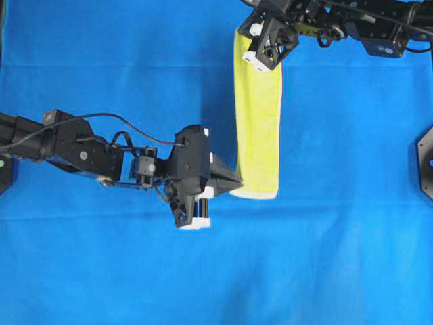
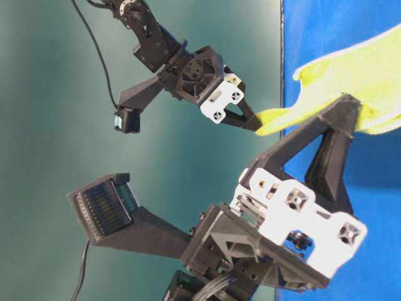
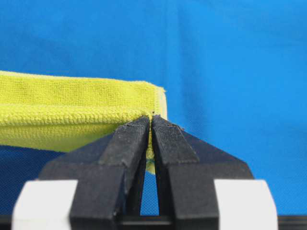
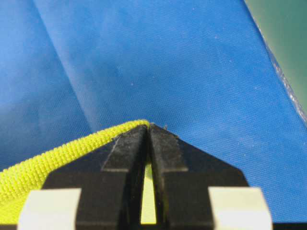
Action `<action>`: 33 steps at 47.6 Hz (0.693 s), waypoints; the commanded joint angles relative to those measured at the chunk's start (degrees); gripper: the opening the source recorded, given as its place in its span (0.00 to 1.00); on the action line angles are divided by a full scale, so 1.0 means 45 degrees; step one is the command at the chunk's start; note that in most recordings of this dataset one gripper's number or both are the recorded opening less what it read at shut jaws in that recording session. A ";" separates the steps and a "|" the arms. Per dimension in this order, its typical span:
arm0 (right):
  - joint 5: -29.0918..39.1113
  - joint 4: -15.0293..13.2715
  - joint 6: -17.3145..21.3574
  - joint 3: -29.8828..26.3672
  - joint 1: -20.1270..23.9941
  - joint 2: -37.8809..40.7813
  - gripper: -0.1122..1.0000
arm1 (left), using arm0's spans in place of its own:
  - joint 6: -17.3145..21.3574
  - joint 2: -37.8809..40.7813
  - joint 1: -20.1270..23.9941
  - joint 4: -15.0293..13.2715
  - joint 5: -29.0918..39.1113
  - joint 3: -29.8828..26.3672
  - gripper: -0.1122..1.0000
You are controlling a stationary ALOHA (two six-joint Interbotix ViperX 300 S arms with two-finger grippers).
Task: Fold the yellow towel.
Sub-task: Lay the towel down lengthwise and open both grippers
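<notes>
Two grippers: both clamped on one cloth, one at each end of it.
Left gripper (image 3: 151,125): black jaws pressed together, pinching the corner hem of the yellow-green nubbly terry towel (image 3: 72,112); only a thin slit shows between the fingers lower down.
Right gripper (image 4: 149,132): black jaws likewise closed, a sliver of yellow showing in the slit between them, the towel's edge running off to the left of the tips.
Towel, overhead: a long narrow strip (image 1: 258,122) stretched between the left gripper (image 1: 237,181) at its near left corner and the right gripper (image 1: 252,47) at its far end.
Towel, table level: both held corners lifted off the surface, the cloth (image 2: 351,88) sagging between them.
Surface: a large smooth blue cloth (image 1: 338,237) under everything, faint creases visible.
Background: teal-green wall (image 2: 62,94) behind the arms.
</notes>
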 commanded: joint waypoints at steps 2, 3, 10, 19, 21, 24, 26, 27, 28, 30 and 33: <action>-0.0059 -0.0098 -0.0098 -0.0195 0.0098 -0.0156 0.13 | 0.0020 -0.0371 -0.0059 0.0000 0.0059 -0.0273 0.12; -0.0059 -0.0117 -0.0137 -0.0195 0.0117 -0.0156 0.13 | 0.0020 -0.0352 -0.0039 0.0000 0.0098 -0.0293 0.12; -0.0117 -0.0137 -0.0176 -0.0176 0.0137 -0.0156 0.13 | 0.0020 -0.0312 0.0039 0.0000 0.0410 -0.0391 0.12; -0.0293 -0.0156 -0.0176 -0.0156 0.0137 -0.0156 0.49 | 0.0020 -0.0312 0.0059 0.0000 0.0469 -0.0449 0.52; -0.0293 -0.0215 -0.0176 -0.0156 0.0137 -0.0156 0.60 | 0.0020 -0.0332 0.0059 0.0000 0.0488 -0.0449 0.63; -0.0293 -0.0273 -0.0176 -0.0137 0.0137 -0.0156 0.69 | 0.0039 -0.0371 0.0059 0.0000 0.0547 -0.0449 0.78; -0.0293 -0.0254 -0.0176 -0.0098 0.0137 -0.0195 0.68 | 0.0059 -0.0430 0.0078 0.0000 0.0645 -0.0430 0.84; -0.0293 -0.0273 -0.0176 -0.0098 0.0137 -0.0215 0.67 | 0.0078 -0.0449 0.0078 0.0000 0.0723 -0.0410 0.85; -0.0293 -0.0273 -0.0176 -0.0078 0.0137 -0.0254 0.65 | 0.0098 -0.0508 0.0098 0.0000 0.0840 -0.0410 0.85; -0.0293 -0.0273 -0.0176 0.0000 0.0137 -0.0332 0.64 | 0.0098 -0.0703 0.0117 0.0000 0.1230 -0.0352 0.83; -0.0273 -0.0273 -0.0156 0.0137 0.0137 -0.0547 0.65 | 0.0098 -0.1074 0.0156 0.0000 0.1797 -0.0293 0.82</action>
